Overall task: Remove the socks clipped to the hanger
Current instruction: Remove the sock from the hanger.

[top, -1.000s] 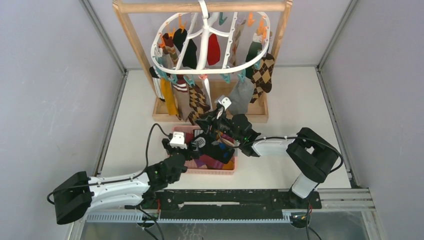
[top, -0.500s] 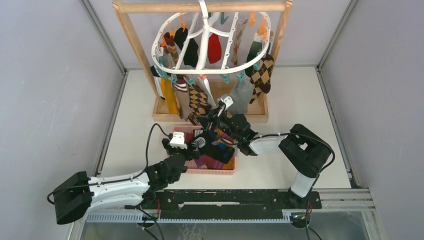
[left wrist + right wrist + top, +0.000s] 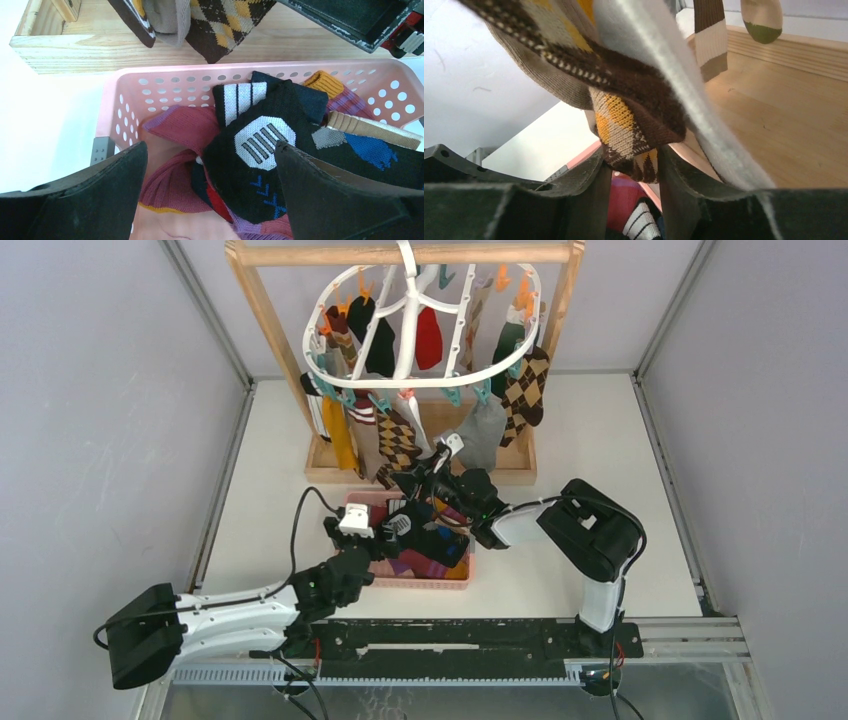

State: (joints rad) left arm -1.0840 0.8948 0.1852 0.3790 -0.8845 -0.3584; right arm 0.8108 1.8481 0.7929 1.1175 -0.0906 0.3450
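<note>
The white oval hanger (image 3: 420, 384) hangs from the wooden stand with several socks on orange and teal clips. A brown and yellow argyle sock (image 3: 397, 445) hangs at its front. In the right wrist view, my right gripper (image 3: 629, 160) is closing on the toe of this sock (image 3: 624, 127), which fills the gap between the fingers. In the top view the right gripper (image 3: 410, 480) sits just below the sock. My left gripper (image 3: 210, 147) is open and empty over a heap of loose socks (image 3: 260, 145) in the pink basket. It also shows in the top view (image 3: 392, 533).
The pink perforated basket (image 3: 420, 582) stands in front of the wooden frame stand (image 3: 268, 330); its rim shows in the left wrist view (image 3: 150, 75). The stand's base board (image 3: 784, 100) lies right behind the right gripper. A pale grey sock (image 3: 684, 90) hangs beside the argyle one.
The right arm's elbow has swung left and the right gripper has edged down under the argyle sock. The hanger has shifted slightly. The left arm has not moved.
</note>
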